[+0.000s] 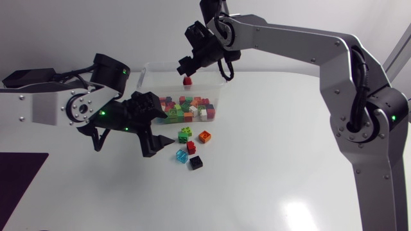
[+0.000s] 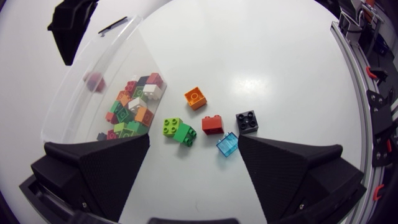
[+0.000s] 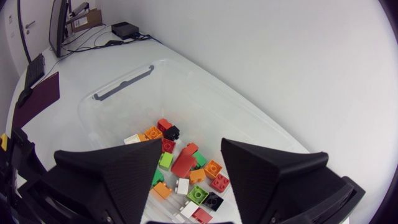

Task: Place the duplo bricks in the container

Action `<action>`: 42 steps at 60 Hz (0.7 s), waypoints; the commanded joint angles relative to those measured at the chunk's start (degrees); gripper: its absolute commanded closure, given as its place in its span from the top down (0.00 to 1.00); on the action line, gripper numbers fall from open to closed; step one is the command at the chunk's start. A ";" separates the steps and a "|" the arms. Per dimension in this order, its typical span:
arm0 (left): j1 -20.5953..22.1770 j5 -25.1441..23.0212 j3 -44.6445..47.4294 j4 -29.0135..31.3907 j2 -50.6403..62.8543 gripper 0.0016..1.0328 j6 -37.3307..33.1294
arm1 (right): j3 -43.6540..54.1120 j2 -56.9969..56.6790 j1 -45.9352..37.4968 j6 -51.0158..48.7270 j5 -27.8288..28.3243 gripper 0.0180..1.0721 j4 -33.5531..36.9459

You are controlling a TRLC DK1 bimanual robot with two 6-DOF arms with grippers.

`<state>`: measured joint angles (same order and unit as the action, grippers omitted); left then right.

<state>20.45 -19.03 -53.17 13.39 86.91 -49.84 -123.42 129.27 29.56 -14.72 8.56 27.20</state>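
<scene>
A clear plastic container (image 1: pixel 222 91) holds several mixed duplo bricks (image 1: pixel 187 109). My right gripper (image 1: pixel 188 67) hangs open above its far end. A red brick (image 1: pixel 187 80) is in the air just under it, free of the fingers; in the right wrist view the same red brick (image 3: pixel 183 165) shows below the gap of the right gripper (image 3: pixel 191 149). My left gripper (image 1: pixel 154 127) stands open beside the container, near loose bricks on the table: green (image 2: pixel 179 129), orange (image 2: pixel 195 98), red (image 2: pixel 212 124), clear blue (image 2: pixel 227 144) and black (image 2: pixel 247 121).
The container's long side (image 2: pixel 93 56) lies just beside my left gripper (image 2: pixel 194 149), whose fingers stand wide just short of the loose bricks. A dark mat (image 1: pixel 19 183) lies at the table's front left corner. The white table (image 1: pixel 270 167) stretches right of the loose bricks.
</scene>
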 commanded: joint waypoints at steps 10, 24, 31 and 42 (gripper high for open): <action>1.00 -0.31 1.58 -4.07 8.71 0.96 -7.37 | 8.72 -7.90 -0.21 -0.22 -0.21 0.94 0.05; 2.76 -0.40 0.08 -4.42 13.63 0.96 -14.05 | 26.56 -19.85 -0.82 -3.03 1.46 0.94 -1.80; 3.02 -0.75 -2.29 -3.10 15.48 0.96 -16.95 | 34.73 -24.95 -1.61 -4.53 3.22 0.94 -2.77; 3.90 -0.75 -8.44 3.58 20.31 0.94 -21.17 | 45.19 -30.57 -1.88 -7.16 4.01 0.94 -4.09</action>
<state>23.73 -19.22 -58.46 15.00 104.66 -67.53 -82.59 101.06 27.94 -19.79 12.23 23.88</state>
